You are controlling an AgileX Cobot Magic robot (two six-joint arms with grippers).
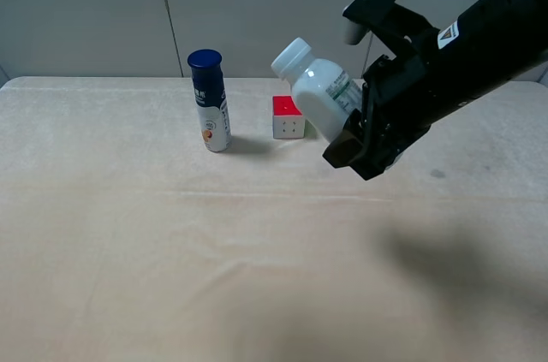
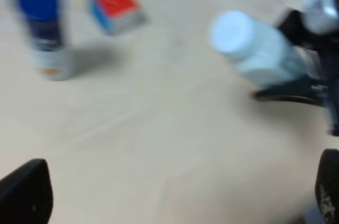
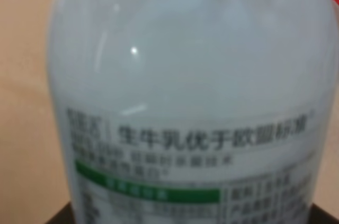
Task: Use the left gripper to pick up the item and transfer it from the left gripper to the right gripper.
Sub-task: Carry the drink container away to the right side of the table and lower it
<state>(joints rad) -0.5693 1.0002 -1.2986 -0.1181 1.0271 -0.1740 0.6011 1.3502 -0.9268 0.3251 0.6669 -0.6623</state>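
Observation:
The item, a white milk bottle (image 1: 317,92) with a white cap, hangs tilted in the air above the table, cap toward the upper left. My right gripper (image 1: 355,135), on the black arm with the triangular sticker, is shut on the bottle's base end. The bottle fills the right wrist view (image 3: 190,102), label text and a green band showing. The left wrist view is blurred and shows the bottle (image 2: 259,49) held by the right gripper (image 2: 296,83). My left gripper (image 2: 177,197) is open and empty, its fingertips (image 2: 26,195) wide apart and away from the bottle. The left arm is out of the exterior view.
A taller blue-capped white-and-blue can (image 1: 210,101) stands upright at the back of the beige table (image 1: 171,251). A red-topped puzzle cube (image 1: 288,116) sits to its right, just behind and below the held bottle. Both also show in the left wrist view: can (image 2: 45,28), cube (image 2: 115,6).

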